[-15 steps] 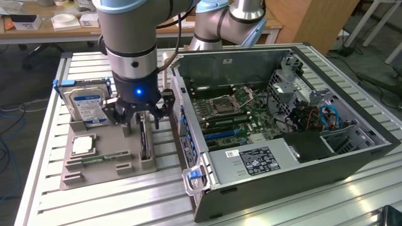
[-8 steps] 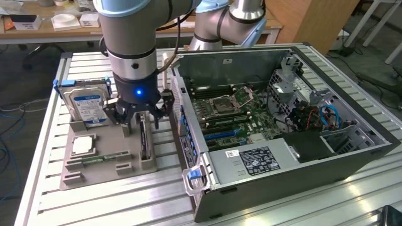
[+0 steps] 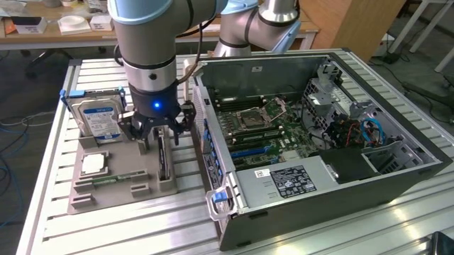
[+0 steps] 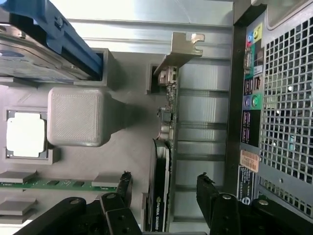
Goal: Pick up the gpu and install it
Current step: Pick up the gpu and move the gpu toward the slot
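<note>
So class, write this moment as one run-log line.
gripper: open, astride gpu | gpu: on edge in grey holder, not held | computer case: open

A parts tray (image 3: 114, 194) sits on a table (image 3: 106, 234), toward the exterior view's left. Just beside it, at the exterior view's right, a computer case (image 3: 341, 196) lies on its side, a power supply (image 3: 284, 180) in its near end. In the tray, a hard drive (image 3: 99, 119) stands upright at the far end. A processor chip (image 3: 93, 163) lies flat nearer, a memory stick (image 3: 110, 179) in front of that. The gpu (image 3: 162, 156) stands on edge in a slot along the tray's side nearest the case. The gripper (image 3: 157, 135) hangs over the gpu, its fingers (image 4: 208, 188) at either side, apart from it.
</note>
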